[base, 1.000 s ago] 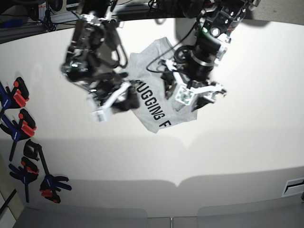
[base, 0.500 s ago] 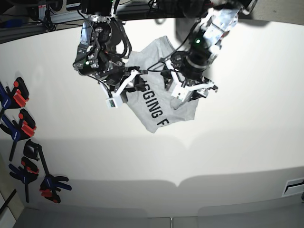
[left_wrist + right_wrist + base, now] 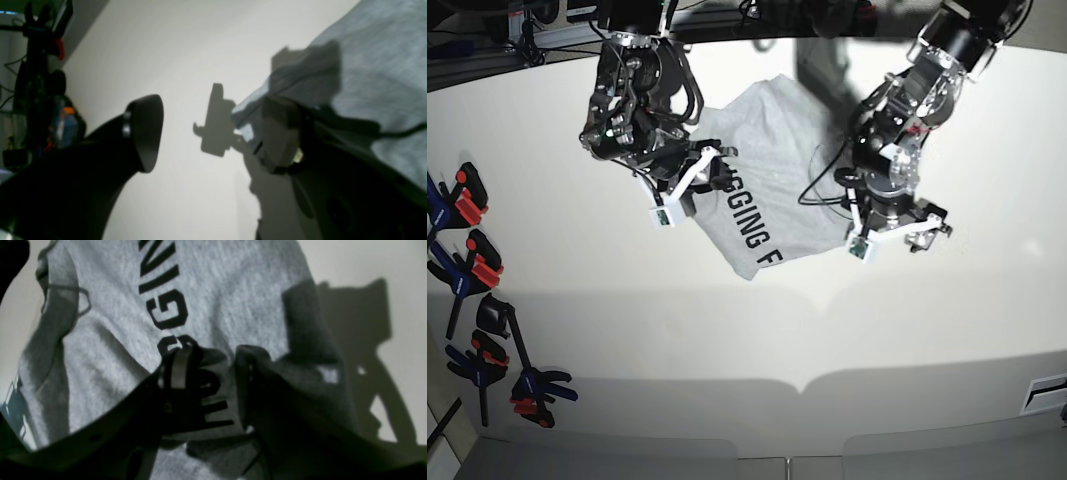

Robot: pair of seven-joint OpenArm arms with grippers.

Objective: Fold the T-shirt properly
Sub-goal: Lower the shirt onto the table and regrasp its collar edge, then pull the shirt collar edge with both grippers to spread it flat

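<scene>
The grey T-shirt lies bunched and partly folded at the back middle of the white table, black lettering facing up. My right gripper sits at the shirt's left edge. In the right wrist view the gripper is partly open over the T-shirt, right at the lettering. My left gripper is just off the shirt's lower right edge. In the left wrist view the left gripper is partly open and empty above bare table, with the T-shirt beside its right finger.
Several blue and black clamps with red tips lie along the table's left edge. A thin black cable from the left arm hangs over the shirt. Dark frames and wiring stand behind the table's far edge.
My left gripper has moved off the shirt towards the front right. My right gripper came down and shifted right a second ago, then stayed put over the shirt's edge.
</scene>
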